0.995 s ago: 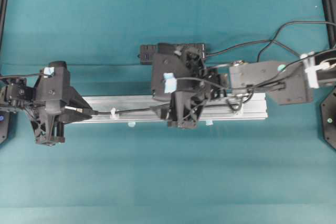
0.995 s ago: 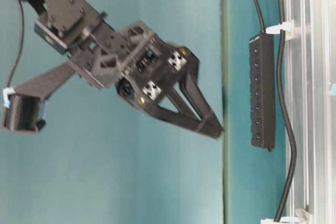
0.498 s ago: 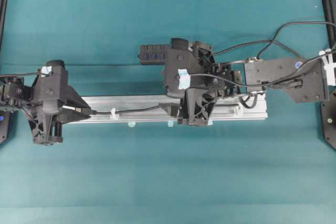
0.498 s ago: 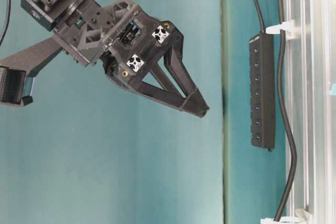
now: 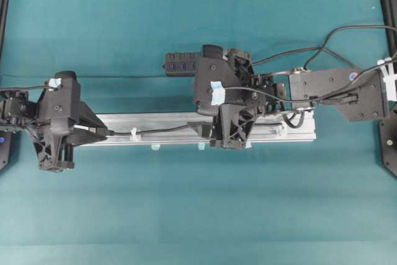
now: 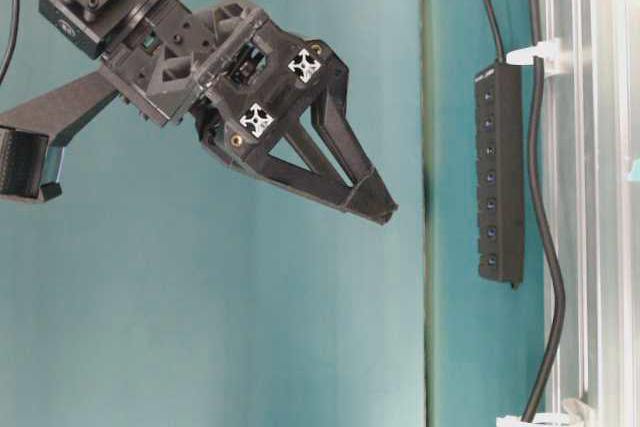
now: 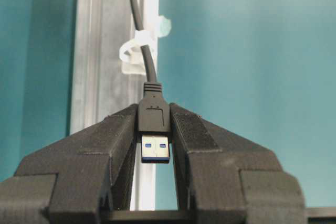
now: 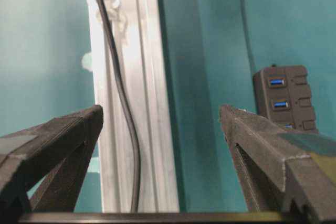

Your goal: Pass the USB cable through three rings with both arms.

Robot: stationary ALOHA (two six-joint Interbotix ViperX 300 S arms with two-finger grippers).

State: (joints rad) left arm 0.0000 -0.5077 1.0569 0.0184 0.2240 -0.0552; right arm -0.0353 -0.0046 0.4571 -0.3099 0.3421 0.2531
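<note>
Three rings [image 5: 134, 134] — one cable [image 5: 162, 131] — two claws [image 5: 105, 132]

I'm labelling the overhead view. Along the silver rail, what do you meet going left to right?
left gripper holding the USB plug → first white ring → cable lying along the rail → right gripper → another white ring → rail's right end.

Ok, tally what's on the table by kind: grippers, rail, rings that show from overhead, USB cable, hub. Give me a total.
Grippers: 2 (left gripper, right gripper)
Rail: 1
Rings showing from overhead: 2 ()
USB cable: 1
Hub: 1
Total: 7
</note>
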